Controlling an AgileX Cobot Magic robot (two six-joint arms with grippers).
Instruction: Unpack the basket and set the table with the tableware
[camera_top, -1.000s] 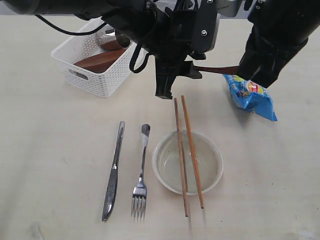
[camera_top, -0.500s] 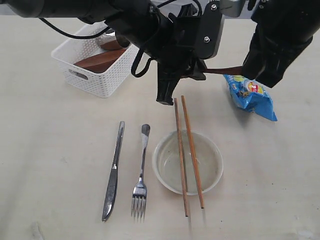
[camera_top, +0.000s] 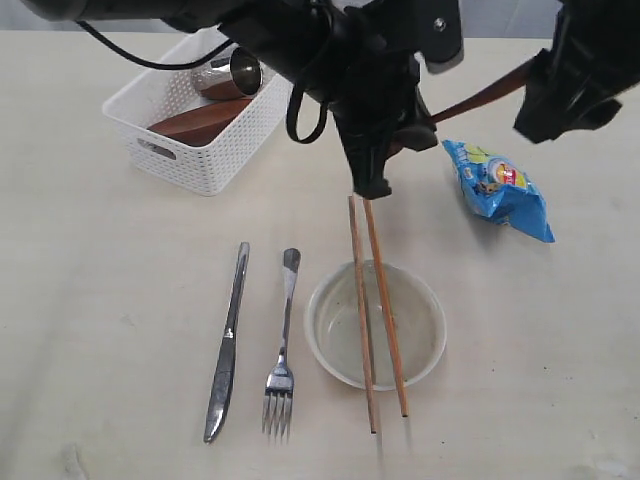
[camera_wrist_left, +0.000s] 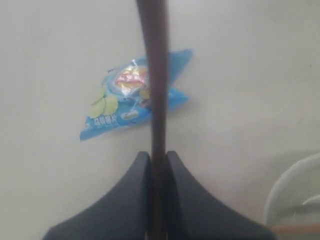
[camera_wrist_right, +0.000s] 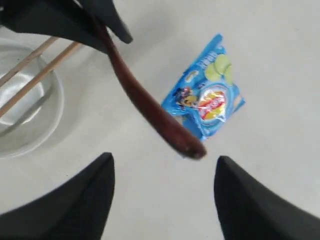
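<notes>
Left wrist view shows the left tool (camera_wrist_left: 158, 160) clamped shut on the thin shaft of the dark wooden spoon (camera_wrist_left: 152, 75), which juts out in the air over the blue snack bag (camera_wrist_left: 132, 102). In the right wrist view, the right tool (camera_wrist_right: 164, 162) stands wide open. Its fingers (camera_wrist_right: 85, 200) are on either side of the gap and the spoon's handle end is just ahead of them, not touched.

On the table (camera_top: 100, 300), the knife (camera_top: 228, 345) and fork (camera_top: 284, 340) lie side by side, left of the cream bowl (camera_top: 311, 325) at near centre. The two chopsticks (camera_top: 385, 320) rest across the bowl. The white basket (camera_top: 200, 165) sits far left, with the steel cup (camera_top: 235, 72) and brown saucer (camera_top: 200, 122) inside it, not yet unpacked.

The step in hand looks like placing the spoon, carried by the left tool alone. The next move probably calls for lowering it to bare table right of the bowl, between the chopsticks and the snack bag, levelling it and opening the jaws only once it rests flat. The right tool would need to keep clear of its path.
</notes>
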